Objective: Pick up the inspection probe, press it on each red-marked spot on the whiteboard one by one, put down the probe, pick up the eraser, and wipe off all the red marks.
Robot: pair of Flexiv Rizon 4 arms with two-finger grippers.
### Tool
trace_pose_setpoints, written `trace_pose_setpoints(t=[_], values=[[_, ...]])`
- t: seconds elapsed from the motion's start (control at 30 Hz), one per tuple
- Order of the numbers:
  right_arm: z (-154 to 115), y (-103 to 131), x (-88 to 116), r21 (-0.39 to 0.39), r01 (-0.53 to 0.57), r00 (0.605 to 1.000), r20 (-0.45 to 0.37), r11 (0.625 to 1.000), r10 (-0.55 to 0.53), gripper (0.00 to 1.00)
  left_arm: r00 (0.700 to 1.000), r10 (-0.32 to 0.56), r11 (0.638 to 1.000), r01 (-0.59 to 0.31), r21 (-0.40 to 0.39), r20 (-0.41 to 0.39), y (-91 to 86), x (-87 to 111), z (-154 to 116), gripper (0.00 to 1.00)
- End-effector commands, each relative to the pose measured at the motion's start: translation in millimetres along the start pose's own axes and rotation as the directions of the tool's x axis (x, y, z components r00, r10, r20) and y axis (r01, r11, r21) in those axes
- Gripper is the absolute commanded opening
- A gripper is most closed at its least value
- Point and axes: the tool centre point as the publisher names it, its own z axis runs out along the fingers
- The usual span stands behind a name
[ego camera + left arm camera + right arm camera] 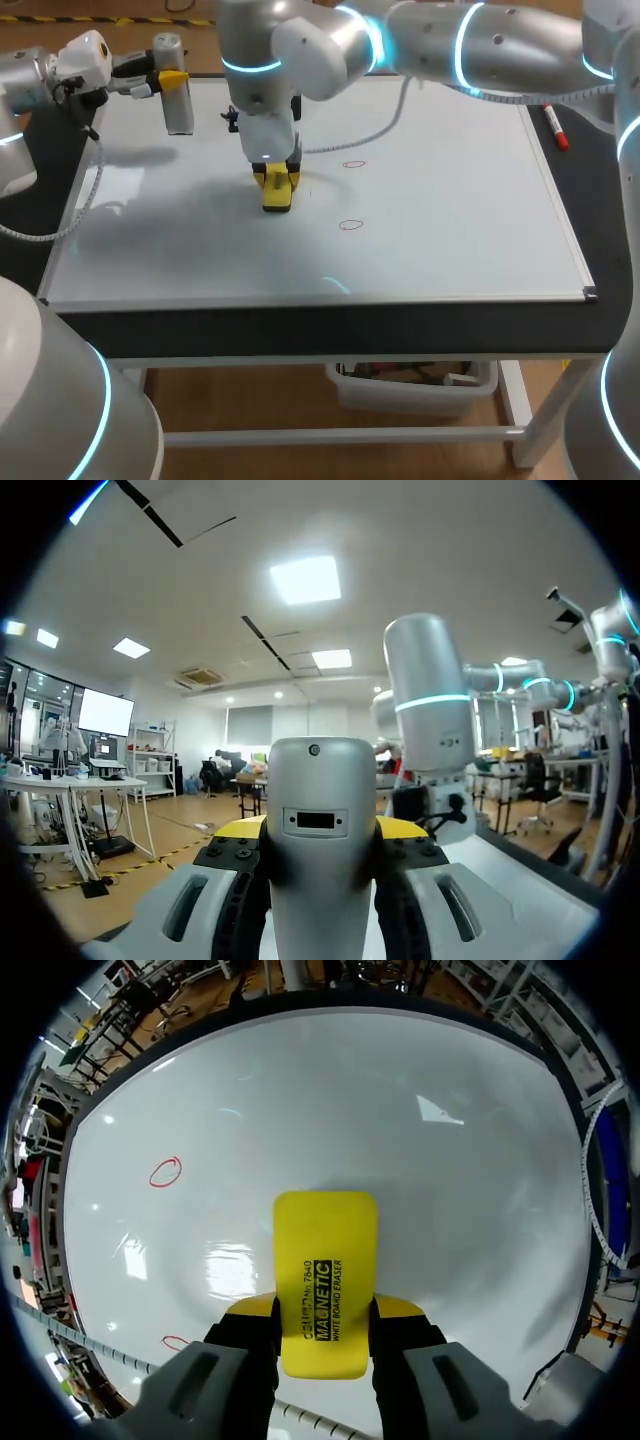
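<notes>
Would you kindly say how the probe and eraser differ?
The probe is a grey cylinder, the eraser a flat yellow block. The left gripper holds the probe upright at the whiteboard's far-left corner; the right gripper holds the eraser low over the board. Both are gripped.

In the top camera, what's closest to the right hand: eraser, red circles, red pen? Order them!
1. The eraser, gripped in the right hand.
2. Back red circle and front red circle, rightward: too close to call.
3. Red pen, far right.
</notes>
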Motion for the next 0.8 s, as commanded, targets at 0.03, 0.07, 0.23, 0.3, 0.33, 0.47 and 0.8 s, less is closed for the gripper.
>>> trace_pose_setpoints(t=[0.03,0.07,0.23,0.3,0.33,0.47,0.8], values=[[9.4,1.4,13.7,0.003,-0.015,1.000,0.004,1.000,0.015,0.00,1.000,0.002,1.000,-0.002,-0.003,0.007,-2.3,2.6,1.2,0.00],[9.9,1.5,16.2,0.001,-0.021,1.000,0.004,1.000,0.021,0.00,1.000,0.002,1.000,-0.002,-0.003,0.007,-2.3,2.6,1.2,0.00],[10.6,1.7,26.4,-0.002,-0.044,0.999,0.000,0.999,0.044,0.00,1.000,0.002,1.000,-0.002,-0.003,0.007,-2.3,2.6,1.2,0.00],[10.6,1.1,29.0,-0.001,-0.053,0.999,-0.002,0.999,0.053,0.00,1.000,0.002,1.000,-0.002,-0.003,0.007,-2.3,2.6,1.2,0.00],[10.6,0.7,30.3,-0.001,-0.058,0.998,-0.002,0.998,0.058,0.00,1.000,0.002,1.000,-0.002,-0.003,0.007,-2.3,2.6,1.2,0.00],[10.3,0.4,33.6,0.000,-0.065,0.998,-0.004,0.998,0.065,0.00,1.000,0.002,1.000,-0.002,-0.003,0.007,-2.3,2.6,1.2,0.00],[6.3,0.2,38.3,0.004,-0.079,0.997,-0.006,0.997,0.079,0.00,1.000,0.002,1.000,-0.002,-0.003,0.007,-2.3,2.6,1.2,0.00]])
